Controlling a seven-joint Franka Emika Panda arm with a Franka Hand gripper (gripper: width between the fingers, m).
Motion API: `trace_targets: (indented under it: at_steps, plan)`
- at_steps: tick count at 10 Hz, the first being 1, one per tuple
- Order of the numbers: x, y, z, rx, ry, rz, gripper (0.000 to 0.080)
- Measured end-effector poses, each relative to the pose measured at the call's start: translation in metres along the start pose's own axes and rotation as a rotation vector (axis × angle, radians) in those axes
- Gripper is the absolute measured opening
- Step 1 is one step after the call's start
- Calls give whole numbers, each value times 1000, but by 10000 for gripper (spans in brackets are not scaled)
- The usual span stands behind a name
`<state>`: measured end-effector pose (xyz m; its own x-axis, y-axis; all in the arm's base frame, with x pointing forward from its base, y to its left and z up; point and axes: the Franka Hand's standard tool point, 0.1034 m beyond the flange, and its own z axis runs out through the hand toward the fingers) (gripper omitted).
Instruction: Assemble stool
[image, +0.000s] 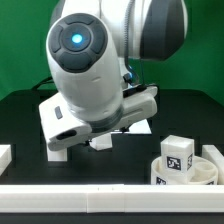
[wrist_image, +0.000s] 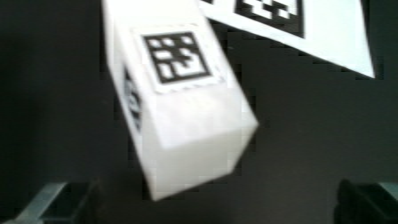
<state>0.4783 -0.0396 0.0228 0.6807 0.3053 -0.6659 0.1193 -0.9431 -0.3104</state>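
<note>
A white blocky stool leg (wrist_image: 178, 100) with a black-and-white tag lies on the black table in the wrist view. Its near end reaches in between my fingers. My gripper (wrist_image: 210, 205) is open, with the dark fingertips (wrist_image: 45, 205) far apart on either side and touching nothing. In the exterior view my gripper (image: 85, 140) hangs low over the table left of centre, and the hand partly hides that leg. The round white seat (image: 195, 176) sits at the front on the exterior view's right. Another tagged leg (image: 178, 152) stands on or in it.
The marker board (wrist_image: 294, 20) lies just beyond the leg in the wrist view. A plain white bar (image: 90, 192) runs along the front edge of the table, and another white piece (image: 5, 155) sits at the exterior view's left. My arm fills the middle of the exterior view.
</note>
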Motion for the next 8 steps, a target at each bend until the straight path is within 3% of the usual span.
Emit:
trace_targets:
  at_steps: [3, 5, 8]
  plan:
    - [2, -3, -1, -12, 3, 63, 649]
    - [2, -7, -7, -92, -12, 72, 649]
    - [3, -10, -7, -93, -12, 64, 649]
